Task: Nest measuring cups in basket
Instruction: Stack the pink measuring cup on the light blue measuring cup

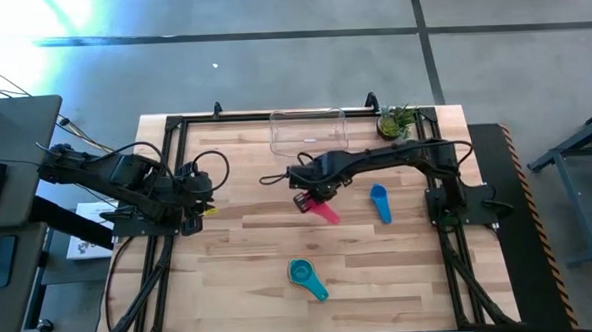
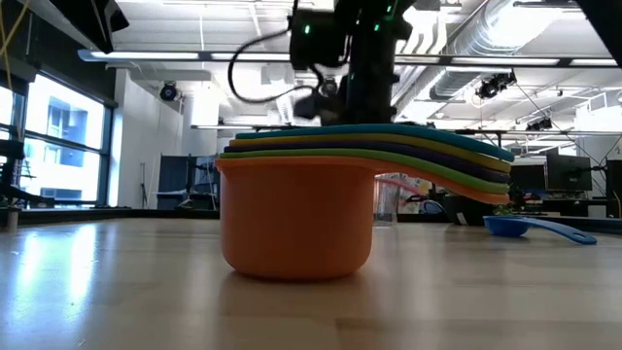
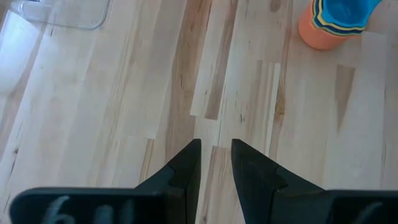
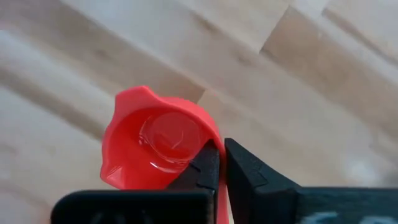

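Near the middle of the light wooden slatted table (image 1: 241, 278) we see the right gripper (image 1: 304, 200) reaching in from the right arm's base, its fingers (image 4: 208, 163) clamped on the rim of a small red-pink plastic measuring cup (image 4: 152, 146). From above, that cup's handle trails toward the table's front right. We can't tell whether the cup is lifted or resting on the wood.

At the far edge sits the clear rectangular plastic basket (image 1: 307, 130), apart from the gripper, with nothing visible inside it. Just right of it, in the far right corner, stands a small green potted plant (image 1: 395, 123).

We note a small blue plastic scoop (image 1: 380, 201) lying on the table right of the held cup, near it but not touching. Toward the front centre is a nested stack of measuring cups (image 1: 307, 277), teal on top from above. At table height the stack (image 2: 296, 209) shows an orange cup at the bottom with green, purple, yellow and teal handles layered above it, fanning right.

At the left side the left gripper (image 1: 195, 201) waits over bare wood, its two dark fingers (image 3: 183, 168) slightly parted, gripping nothing. Its wrist camera catches the stack and a corner of the basket farther off.
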`<state>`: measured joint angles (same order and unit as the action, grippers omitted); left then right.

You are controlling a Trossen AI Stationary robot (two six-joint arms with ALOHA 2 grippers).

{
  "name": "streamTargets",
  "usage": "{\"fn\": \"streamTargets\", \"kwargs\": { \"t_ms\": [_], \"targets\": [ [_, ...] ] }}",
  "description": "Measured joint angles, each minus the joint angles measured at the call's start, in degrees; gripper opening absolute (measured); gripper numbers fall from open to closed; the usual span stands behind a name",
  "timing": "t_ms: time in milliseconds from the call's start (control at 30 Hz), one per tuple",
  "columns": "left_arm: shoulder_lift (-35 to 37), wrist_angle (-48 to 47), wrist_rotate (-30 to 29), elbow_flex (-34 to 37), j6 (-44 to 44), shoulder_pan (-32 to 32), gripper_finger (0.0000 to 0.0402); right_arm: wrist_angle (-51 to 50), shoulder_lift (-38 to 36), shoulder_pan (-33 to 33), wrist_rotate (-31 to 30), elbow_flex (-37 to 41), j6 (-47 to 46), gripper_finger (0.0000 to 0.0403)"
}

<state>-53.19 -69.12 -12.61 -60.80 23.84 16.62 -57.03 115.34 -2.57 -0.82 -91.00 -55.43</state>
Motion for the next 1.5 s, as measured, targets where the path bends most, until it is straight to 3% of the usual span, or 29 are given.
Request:
{"fn": "streamTargets", "kwargs": {
  "t_ms": [200,633,933,1233,1500],
  "targets": [
    [0.0,0.0,0.0,0.0,0.1,0.0,0.0078,-1.3,-3.6,5.6,1.1,-0.6,-8.0,0.0003],
    [0.0,0.0,0.0,0.0,1.7,0.0,0.0078,-5.1,-4.1,17.9,-0.6,-13.0,-20.5,0.0001],
    [0.0,0.0,0.0,0.0,6.8,0.0,0.0078,-1.0,-4.1,23.3,-1.9,-13.6,-28.3,0.0001],
    [0.0,0.0,0.0,0.0,7.1,0.0,0.0078,7.4,-4.0,26.0,-4.1,-13.8,-29.4,0.0],
    [0.0,0.0,0.0,0.0,7.1,0.0,0.0078,5.2,-4.0,25.9,-7.5,-20.8,-24.6,0.0]
  ]
}}
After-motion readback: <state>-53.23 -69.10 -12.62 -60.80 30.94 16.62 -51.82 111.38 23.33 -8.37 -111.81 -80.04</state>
